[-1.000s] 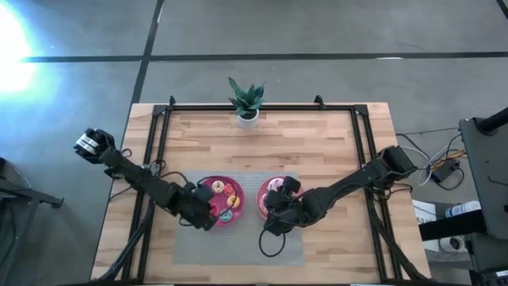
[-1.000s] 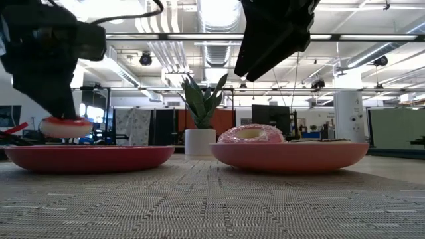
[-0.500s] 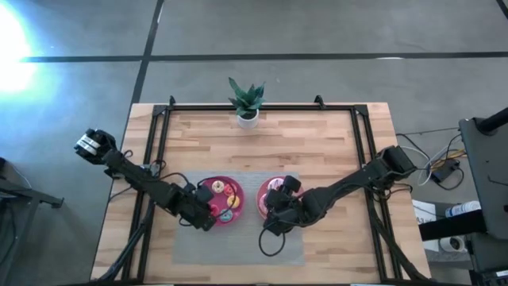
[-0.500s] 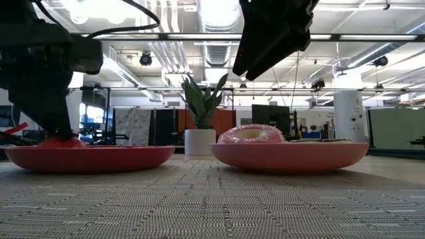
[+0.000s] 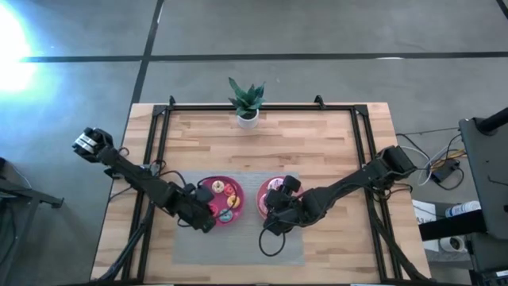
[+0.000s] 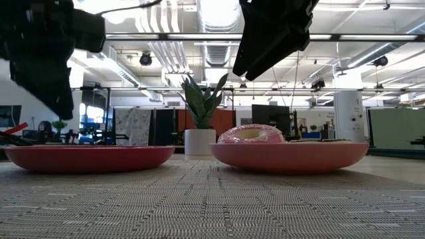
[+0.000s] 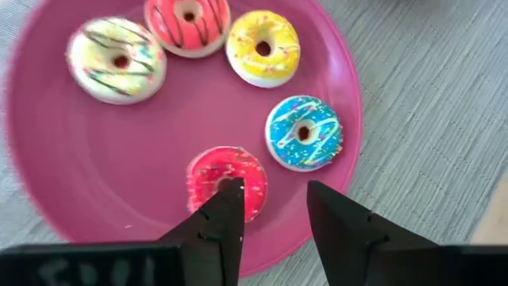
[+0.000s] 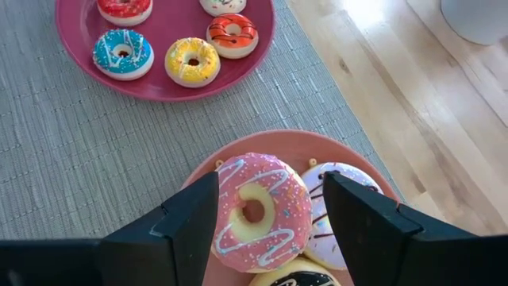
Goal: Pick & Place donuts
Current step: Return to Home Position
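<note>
I see a light wooden table on a grey concrete floor, with bright glare at far left. Grey woven mat on the near side. Potted plant at far edge, middle. Beyond: open workshop, ceiling ducts, monitor, white pillar on the right.

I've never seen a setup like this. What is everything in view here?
Small donuts: five, white, striped red, yellow, blue, red, on the dark pink plate.
Large donuts: three, pink, pale striped, chocolate, on the lighter pink plate.
Potted plant: one, green, table's far edge.
Mat: one, grey, under both plates.
Table: one, wooden.
Left gripper: open, over the dark pink plate's edge.
Right gripper: open, above the large donuts.
</note>
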Tool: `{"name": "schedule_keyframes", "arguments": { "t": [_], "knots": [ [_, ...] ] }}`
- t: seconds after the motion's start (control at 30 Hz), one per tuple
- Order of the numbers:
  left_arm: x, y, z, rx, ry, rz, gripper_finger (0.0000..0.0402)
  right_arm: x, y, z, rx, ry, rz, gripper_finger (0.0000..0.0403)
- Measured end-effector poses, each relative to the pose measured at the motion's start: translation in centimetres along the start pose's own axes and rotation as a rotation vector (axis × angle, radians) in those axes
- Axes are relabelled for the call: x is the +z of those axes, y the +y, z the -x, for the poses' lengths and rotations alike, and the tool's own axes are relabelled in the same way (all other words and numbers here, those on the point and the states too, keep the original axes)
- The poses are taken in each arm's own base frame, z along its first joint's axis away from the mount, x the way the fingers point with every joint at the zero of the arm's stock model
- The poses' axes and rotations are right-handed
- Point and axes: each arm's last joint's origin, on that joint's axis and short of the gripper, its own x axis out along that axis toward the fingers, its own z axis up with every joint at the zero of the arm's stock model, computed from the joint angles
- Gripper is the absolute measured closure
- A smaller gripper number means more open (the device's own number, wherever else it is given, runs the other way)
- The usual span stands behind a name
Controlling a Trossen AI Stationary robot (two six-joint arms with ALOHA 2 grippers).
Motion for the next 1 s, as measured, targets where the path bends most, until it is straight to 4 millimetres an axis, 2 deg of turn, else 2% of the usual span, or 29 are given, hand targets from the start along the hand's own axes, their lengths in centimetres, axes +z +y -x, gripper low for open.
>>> {"name": "schedule_keyframes", "arguments": {
  "t": [0.17,0.33,0.5,0.6,0.7,0.9,1.0],
  "knots": [
    [0.6,-0.1,1.4,0.024,-0.004,-0.032,0.0289,0.0,0.0,0.0,0.000,0.000,0.004,0.0183],
    [1.0,-1.1,3.8,-0.063,-0.048,-0.039,0.0289,0.2,-0.2,-0.2,0.030,0.029,0.059,0.0184],
    [1.5,-1.8,6.7,-0.144,-0.148,-0.063,0.0289,1.3,-0.8,-1.3,0.164,0.108,0.022,0.0184],
    [2.1,-1.7,8.2,-0.191,-0.174,-0.012,0.0289,2.0,-0.9,-1.3,0.194,0.064,0.003,0.0184],
    [2.5,-1.6,9.7,-0.258,-0.183,0.080,0.0289,2.7,-1.1,0.1,0.164,-0.032,-0.008,0.0184],
    [3.1,-1.0,11.6,-0.334,-0.294,0.019,0.0289,4.1,-2.6,3.6,0.174,-0.138,-0.006,0.0184],
    [3.8,-0.7,12.3,-0.361,-0.363,-0.056,0.0289,4.8,-3.9,5.9,0.224,-0.167,-0.134,0.0184]
  ]
}}
